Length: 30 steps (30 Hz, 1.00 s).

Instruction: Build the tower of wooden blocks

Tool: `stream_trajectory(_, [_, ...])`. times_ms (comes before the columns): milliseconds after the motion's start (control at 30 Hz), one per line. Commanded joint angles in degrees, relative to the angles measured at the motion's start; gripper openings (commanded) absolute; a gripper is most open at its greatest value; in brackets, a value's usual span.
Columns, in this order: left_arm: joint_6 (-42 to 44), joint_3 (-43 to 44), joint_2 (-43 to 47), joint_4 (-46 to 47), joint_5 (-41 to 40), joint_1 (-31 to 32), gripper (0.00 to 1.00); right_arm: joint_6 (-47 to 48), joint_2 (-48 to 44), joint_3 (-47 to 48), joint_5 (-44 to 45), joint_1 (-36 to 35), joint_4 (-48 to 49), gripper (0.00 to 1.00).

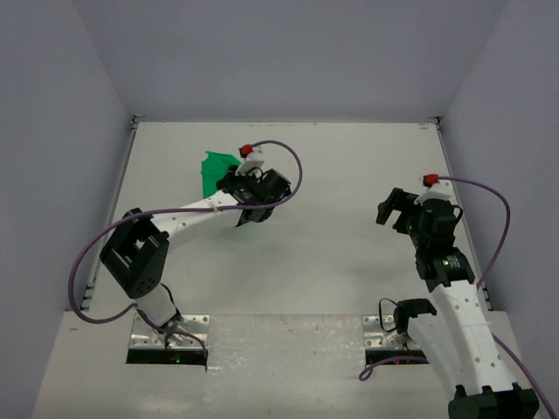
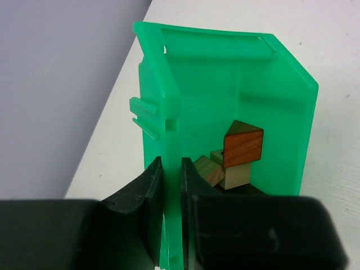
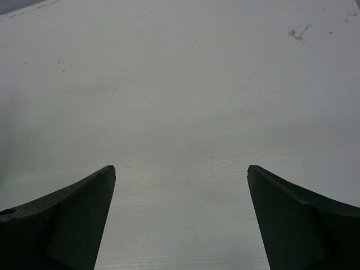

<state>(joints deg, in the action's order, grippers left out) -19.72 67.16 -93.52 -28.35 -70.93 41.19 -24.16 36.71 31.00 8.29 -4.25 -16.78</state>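
Several small wooden blocks lie inside a green plastic bin (image 2: 225, 84). They are a reddish-brown block (image 2: 243, 149) resting on a tan cube (image 2: 235, 176), and another tan piece (image 2: 207, 169) beside them. My left gripper (image 2: 171, 169) is shut on the bin's side wall, with one finger inside and one outside. In the top view the bin (image 1: 212, 170) sits at the far left, with the left gripper (image 1: 229, 183) at its right edge. My right gripper (image 1: 390, 208) is open and empty over bare table at the right, and its fingers are wide apart in the right wrist view (image 3: 181, 171).
The white table (image 1: 332, 253) is walled on the left, back and right. The left arm's purple cable (image 1: 293, 161) loops above its wrist. The right arm's cable (image 1: 498, 209) arcs near the right wall.
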Motion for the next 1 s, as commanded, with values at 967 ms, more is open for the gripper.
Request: stream_trajectory(967, [-9.78,20.28,-32.12,-47.18,-25.81,18.40,0.00,1.02,2.42,1.43,1.33,0.15,1.66,0.99])
